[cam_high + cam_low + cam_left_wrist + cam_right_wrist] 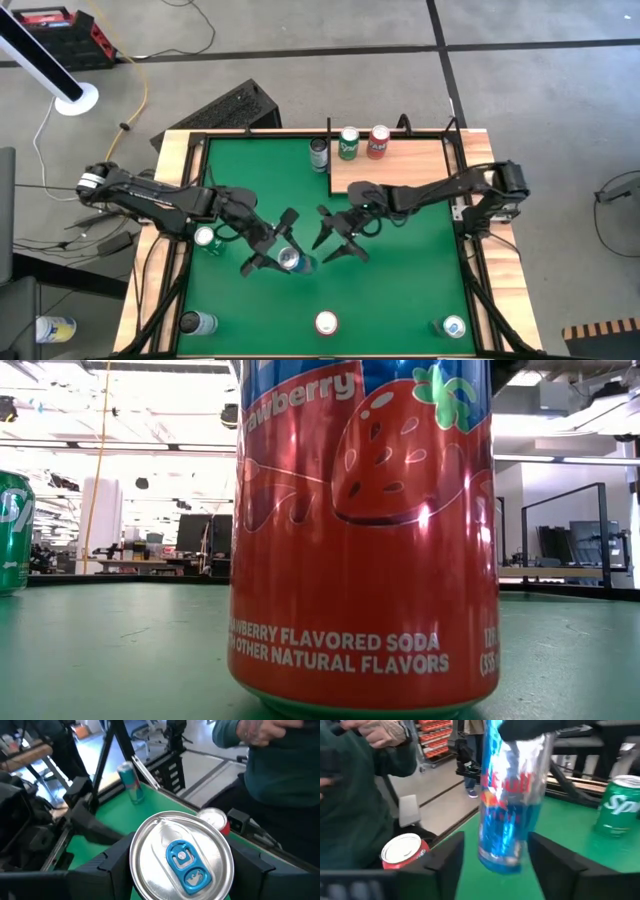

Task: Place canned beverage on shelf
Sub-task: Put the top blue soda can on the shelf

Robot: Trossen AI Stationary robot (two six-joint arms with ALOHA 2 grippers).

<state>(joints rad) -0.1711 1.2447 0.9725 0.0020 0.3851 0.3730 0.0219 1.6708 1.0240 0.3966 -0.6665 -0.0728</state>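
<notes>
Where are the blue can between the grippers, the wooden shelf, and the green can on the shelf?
blue can (pixel 291 261), high view, on its silver top.
shelf (pixel 410 160), high view, on bare wood to the right of the cans.
green can (pixel 348 143), high view, on its top.

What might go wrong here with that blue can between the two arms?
The left tool alone grips the blue can, which is tilted: it may slip. The open right tool sits right beside it and might knock it. The shelf already carries a green can and a red can, which could topple.
</notes>
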